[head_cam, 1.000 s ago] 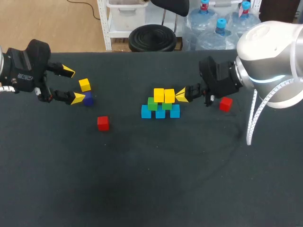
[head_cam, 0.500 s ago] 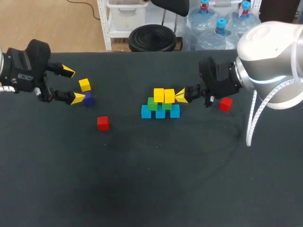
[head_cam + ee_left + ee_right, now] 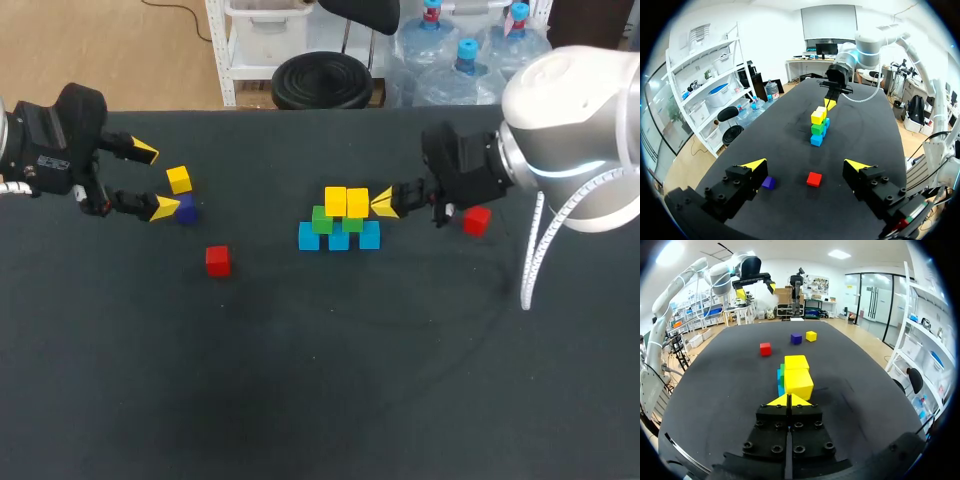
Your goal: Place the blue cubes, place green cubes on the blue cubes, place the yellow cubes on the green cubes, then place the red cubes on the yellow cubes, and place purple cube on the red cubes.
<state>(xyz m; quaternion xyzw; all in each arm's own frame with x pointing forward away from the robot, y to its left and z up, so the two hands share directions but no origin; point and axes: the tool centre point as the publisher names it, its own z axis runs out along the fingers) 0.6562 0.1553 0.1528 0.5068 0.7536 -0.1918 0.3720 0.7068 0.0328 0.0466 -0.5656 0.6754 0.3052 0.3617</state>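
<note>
Three blue cubes [image 3: 339, 239] stand in a row mid-table, carrying two green cubes [image 3: 322, 219] and, on top, two yellow cubes [image 3: 346, 201]. My right gripper [image 3: 383, 203] is shut and empty, its tips right against the nearer yellow cube [image 3: 798, 383]. One red cube [image 3: 477, 220] lies just beside that arm; another red cube [image 3: 217, 260] sits to the left. A loose yellow cube [image 3: 179, 180] and the purple cube [image 3: 187, 212] lie at my left gripper [image 3: 154, 181], which is open and empty. From the left wrist, the red cube [image 3: 814, 179] and purple cube [image 3: 768, 182] lie under its fingers.
The black table [image 3: 330, 380] is bare across its whole near half. The stack [image 3: 817, 127] stands far ahead of the left gripper [image 3: 806, 165], with my right gripper [image 3: 830, 103] behind it.
</note>
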